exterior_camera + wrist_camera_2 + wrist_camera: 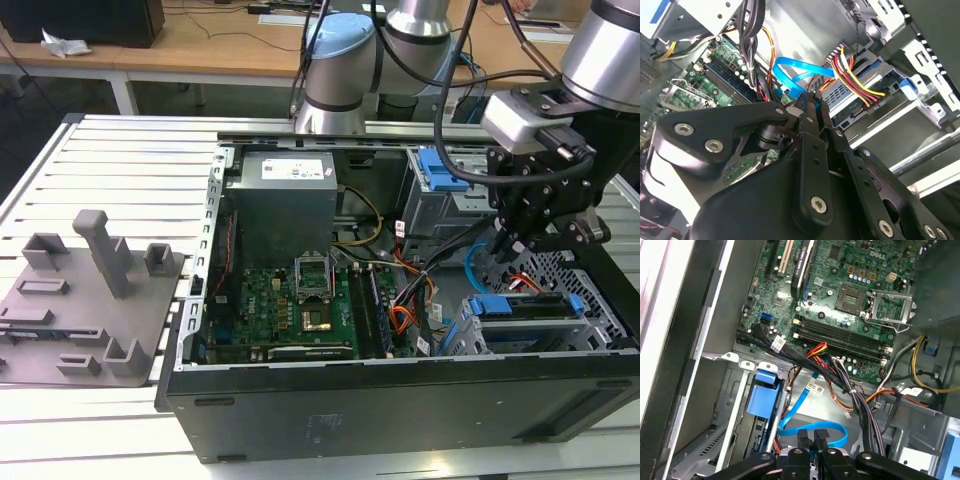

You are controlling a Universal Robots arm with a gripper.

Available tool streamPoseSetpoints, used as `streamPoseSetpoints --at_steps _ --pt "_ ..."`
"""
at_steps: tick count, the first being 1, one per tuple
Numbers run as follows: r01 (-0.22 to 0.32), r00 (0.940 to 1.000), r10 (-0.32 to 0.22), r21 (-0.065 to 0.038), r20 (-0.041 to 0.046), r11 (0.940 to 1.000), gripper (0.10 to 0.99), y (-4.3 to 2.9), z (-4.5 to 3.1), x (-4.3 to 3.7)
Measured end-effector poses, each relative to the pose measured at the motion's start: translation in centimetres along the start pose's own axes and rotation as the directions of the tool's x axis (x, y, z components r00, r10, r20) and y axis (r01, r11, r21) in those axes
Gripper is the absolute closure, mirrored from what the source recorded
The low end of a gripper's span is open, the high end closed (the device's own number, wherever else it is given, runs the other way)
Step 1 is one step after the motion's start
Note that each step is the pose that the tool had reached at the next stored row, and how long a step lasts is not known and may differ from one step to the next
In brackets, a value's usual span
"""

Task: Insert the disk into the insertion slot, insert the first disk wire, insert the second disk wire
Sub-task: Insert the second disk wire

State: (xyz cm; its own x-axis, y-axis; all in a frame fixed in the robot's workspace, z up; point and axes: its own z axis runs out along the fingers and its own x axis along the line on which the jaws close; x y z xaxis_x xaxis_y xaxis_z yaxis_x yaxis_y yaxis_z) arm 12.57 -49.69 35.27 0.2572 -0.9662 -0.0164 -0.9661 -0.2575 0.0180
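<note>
With the silver-grey disk in its blue caddy [527, 306] already lying in the perforated silver drive cage [575, 275] and the red-orange-black wire bundle [856, 82] plugged in, the looping light-blue flat cable [792, 80] is being pinched at its plug by the black gripper [807, 100], whose next move calls for careful alignment.

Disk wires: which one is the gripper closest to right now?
The light-blue flat cable; the gripper sits at its loop, while the red-orange-black bundle lies beside it, already plugged into the disk.

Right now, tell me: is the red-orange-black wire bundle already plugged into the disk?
Yes: in the second wrist view the first disk wire ends with its black plug seated on the disk.
</note>
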Motion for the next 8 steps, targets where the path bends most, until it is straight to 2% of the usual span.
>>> streamPoseSetpoints --at_steps 2,4,8 --pt "-0.028 0.9996 0.028 0.000 -0.0034 0.9996 0.922 0.00 0.01 -0.01" --pt "-0.056 0.9984 0.056 -0.002 -0.0111 0.9984 0.922 0.00 0.02 -0.01" --pt "-0.102 0.9942 0.102 -0.005 -0.0334 0.9947 0.922 0.00 0.05 0.00"
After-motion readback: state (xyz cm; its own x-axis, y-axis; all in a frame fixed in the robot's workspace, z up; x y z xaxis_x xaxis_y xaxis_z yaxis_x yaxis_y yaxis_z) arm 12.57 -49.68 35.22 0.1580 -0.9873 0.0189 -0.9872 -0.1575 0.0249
